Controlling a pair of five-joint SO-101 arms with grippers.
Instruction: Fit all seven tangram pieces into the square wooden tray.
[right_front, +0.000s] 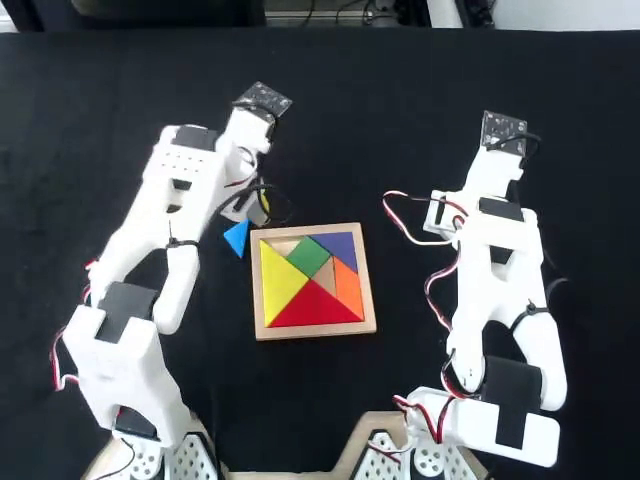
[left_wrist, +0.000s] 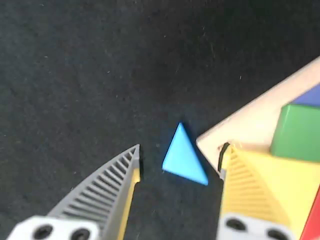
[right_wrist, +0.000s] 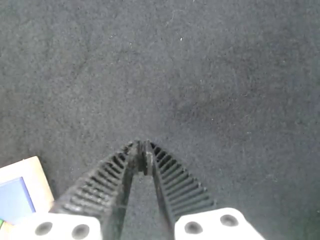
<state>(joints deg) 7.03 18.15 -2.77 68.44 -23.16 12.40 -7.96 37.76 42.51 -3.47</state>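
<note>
Two arms: they stand side by side on a black cloth (right_front: 450, 80), one on each side of the tray.
Tray: the square wooden tray (right_front: 315, 329) lies flat on the cloth between the arms.
Pieces in the tray: a big yellow triangle (right_front: 277, 285) fills the left part. A big red triangle (right_front: 315, 308) fills the near part. A green square (right_front: 308, 256) sits above them, a dark blue piece (right_front: 338, 245) is in the far right corner, and an orange piece (right_front: 348, 283) lies along the right side.
Bare spot: plain wood shows in the tray's far left corner. A small pale bit in the middle may be wood or a piece; I cannot tell which.
Loose piece: a small blue triangle (right_front: 237, 238) lies flat on the cloth, outside the tray. It is just beside the tray's far left corner.
Left gripper: the left gripper (left_wrist: 181, 149) is low over that corner, and its two fingers are wide apart. The small blue triangle lies between them, and neither finger touches it. The grey finger (left_wrist: 117, 180) is over the cloth. The yellow finger (left_wrist: 245, 192) is over the tray's edge and the yellow triangle.
Right gripper: the right gripper (right_wrist: 142, 150) points down at bare cloth with its fingers pressed together and nothing between them. A corner of the tray is near it.
</note>
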